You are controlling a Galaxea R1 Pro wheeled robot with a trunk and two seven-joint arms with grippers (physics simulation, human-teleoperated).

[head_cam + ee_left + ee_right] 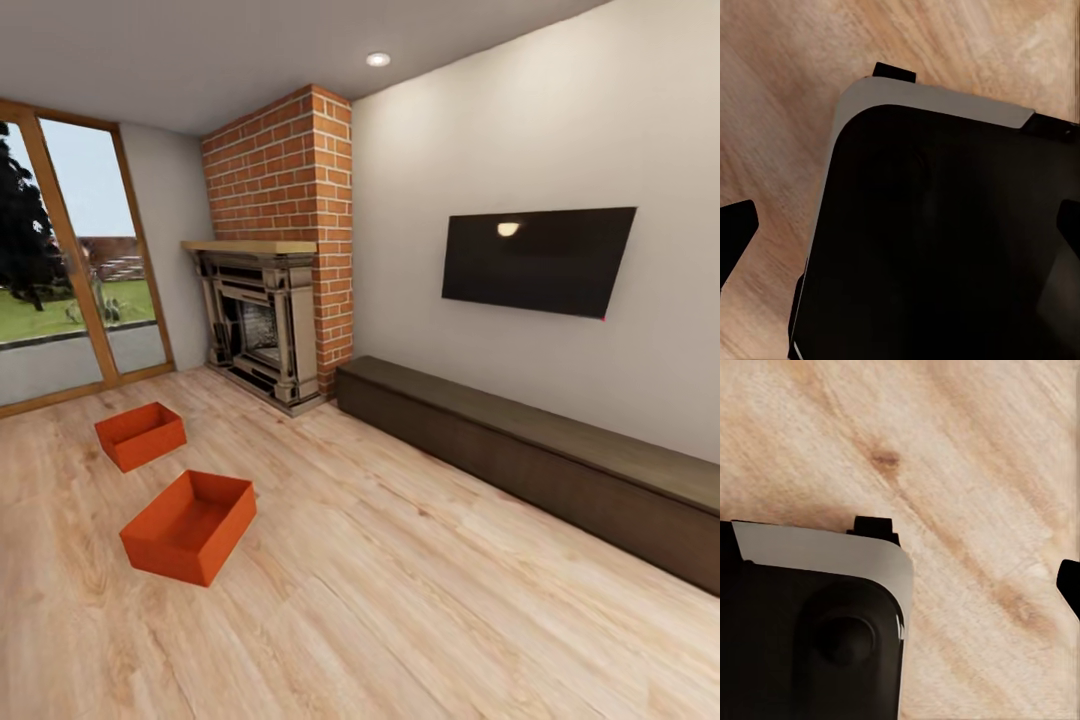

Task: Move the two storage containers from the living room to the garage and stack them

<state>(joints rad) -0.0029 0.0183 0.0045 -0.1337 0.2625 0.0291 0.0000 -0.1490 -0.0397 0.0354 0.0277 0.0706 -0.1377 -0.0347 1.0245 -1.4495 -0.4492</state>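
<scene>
Two storage containers are seen on the living room's wood floor (400, 600), left of centre and ahead: far container (141, 434) near the glass doors (70, 270), near container (190, 526) closer, long axis angled toward the fireplace (262, 330). Left arm judged nearer. Spacing of either arm's jaws cannot be told; both wrist views look down over the robot's base (945, 240).

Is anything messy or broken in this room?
Nothing looks broken or spilled. The only odd bit: two orange storage containers sit empty on the wood floor, away from the walls, one nearer the glass doors, each turned at its own angle.
</scene>
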